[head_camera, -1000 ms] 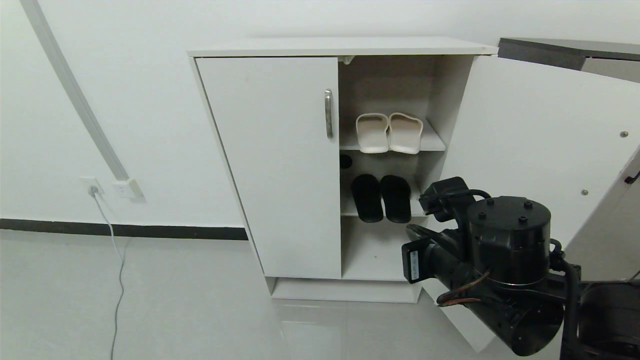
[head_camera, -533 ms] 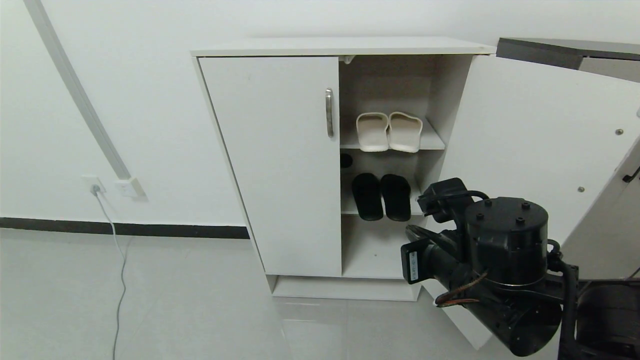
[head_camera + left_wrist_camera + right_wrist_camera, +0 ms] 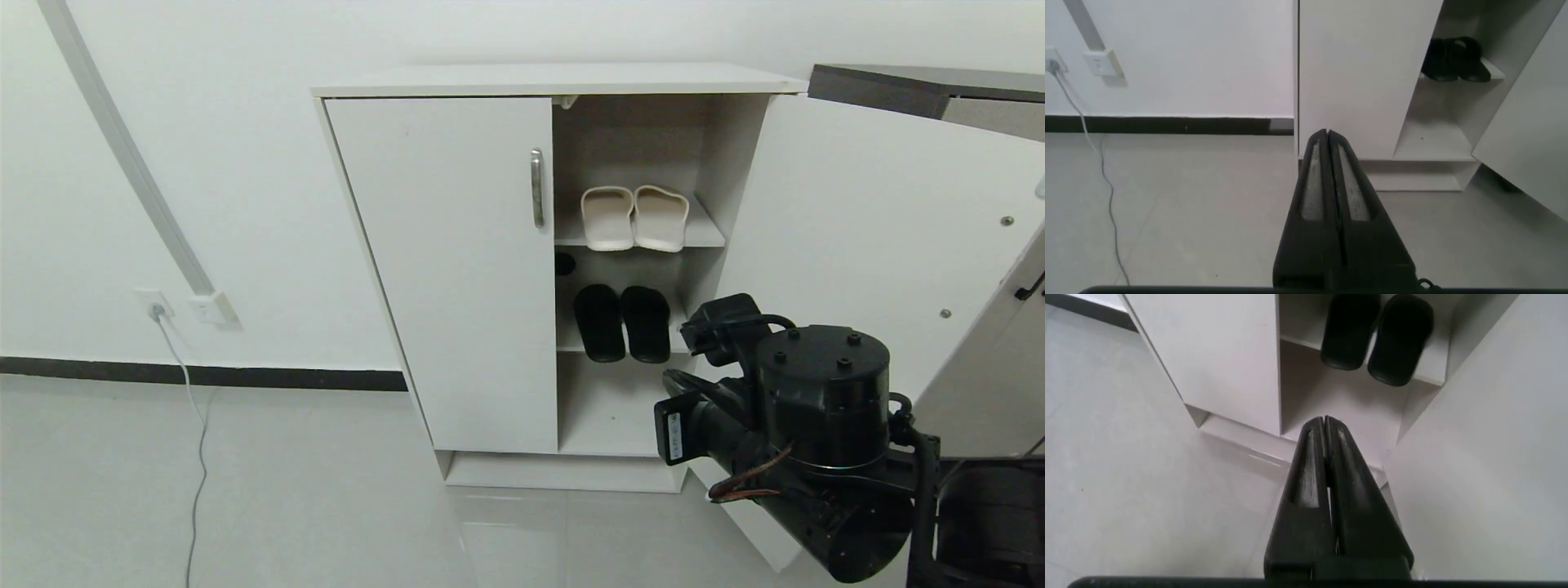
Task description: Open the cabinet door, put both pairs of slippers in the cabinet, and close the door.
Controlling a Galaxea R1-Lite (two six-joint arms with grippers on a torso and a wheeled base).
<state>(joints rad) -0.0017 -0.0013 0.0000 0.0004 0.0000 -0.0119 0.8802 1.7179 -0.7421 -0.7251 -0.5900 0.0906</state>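
Note:
The white cabinet (image 3: 457, 269) stands against the wall with its left door closed and its right door (image 3: 865, 237) swung wide open. A white pair of slippers (image 3: 635, 217) lies on the upper shelf, and a black pair of slippers (image 3: 622, 322) on the middle shelf. My right gripper (image 3: 1327, 429) is shut and empty, in front of the bottom compartment and below the black slippers (image 3: 1378, 331), close to the open door (image 3: 1486, 457). My left gripper (image 3: 1327, 139) is shut and empty, low over the floor and well back from the cabinet (image 3: 1364, 73).
A wall socket (image 3: 151, 309) with a cable (image 3: 196, 457) trailing over the tiled floor lies to the left. Grey furniture (image 3: 931, 86) stands behind the open door. The bottom shelf (image 3: 608, 416) holds nothing. My right arm (image 3: 816, 408) is by the open door's lower edge.
The whole head picture has shifted slightly, so the camera moved. The slippers, the doors and the right arm keep their places relative to each other.

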